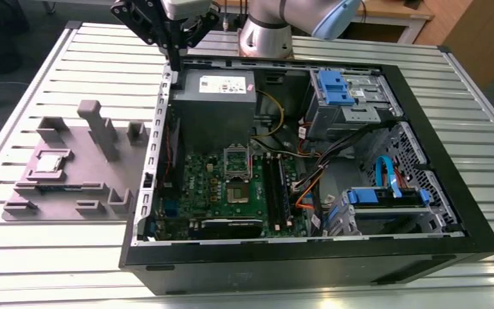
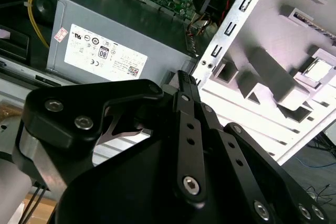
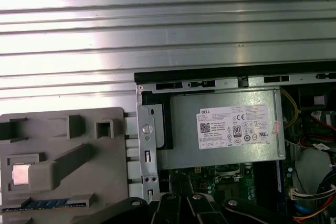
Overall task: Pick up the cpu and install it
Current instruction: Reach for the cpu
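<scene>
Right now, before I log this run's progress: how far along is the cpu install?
Nothing looks done yet: the cpu lies in its recess on the grey fixture tray, outside the computer case. In hand: nothing; the gripper is shut and empty, near the case's corner by the power supply. Left: both the pickup and the install.

arm (image 1: 269,29): raised | hand (image 1: 175,66): pointing down | fingers (image 2: 185,90): closed together

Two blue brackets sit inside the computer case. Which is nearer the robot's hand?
The upper blue bracket in the exterior view, close to the grey box; the lower one sits farther from the hand.
</scene>
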`<state>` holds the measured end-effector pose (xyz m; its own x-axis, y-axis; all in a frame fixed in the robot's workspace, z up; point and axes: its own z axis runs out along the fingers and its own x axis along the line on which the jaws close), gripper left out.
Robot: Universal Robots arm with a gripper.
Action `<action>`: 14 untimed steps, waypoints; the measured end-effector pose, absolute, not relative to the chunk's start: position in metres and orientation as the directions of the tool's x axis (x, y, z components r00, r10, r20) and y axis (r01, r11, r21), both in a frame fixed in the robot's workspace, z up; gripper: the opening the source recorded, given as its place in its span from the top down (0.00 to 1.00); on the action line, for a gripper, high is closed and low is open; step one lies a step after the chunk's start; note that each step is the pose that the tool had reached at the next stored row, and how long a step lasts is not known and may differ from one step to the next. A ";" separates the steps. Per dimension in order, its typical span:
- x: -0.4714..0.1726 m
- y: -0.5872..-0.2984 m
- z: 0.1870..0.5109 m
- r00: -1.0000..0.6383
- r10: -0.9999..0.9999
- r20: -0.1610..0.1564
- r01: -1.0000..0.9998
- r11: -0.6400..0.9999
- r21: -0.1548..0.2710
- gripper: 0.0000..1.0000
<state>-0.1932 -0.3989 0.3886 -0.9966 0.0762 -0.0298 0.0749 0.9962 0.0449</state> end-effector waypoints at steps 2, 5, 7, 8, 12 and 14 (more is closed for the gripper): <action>-0.193 -0.399 0.389 -0.997 0.076 -0.030 0.075 0.996 0.045 0.89; -0.193 -0.399 0.389 -0.997 0.076 -0.030 0.075 0.996 0.045 0.89; -0.193 -0.399 0.389 -0.997 0.076 -0.030 0.075 0.996 0.045 0.89; -0.193 -0.399 0.389 -0.997 0.076 -0.030 0.075 0.996 0.045 0.89; -0.196 -0.399 0.389 -0.997 0.076 -0.031 0.075 0.996 0.045 0.89; -0.200 -0.399 0.389 -0.997 0.076 -0.032 0.075 0.996 0.045 0.89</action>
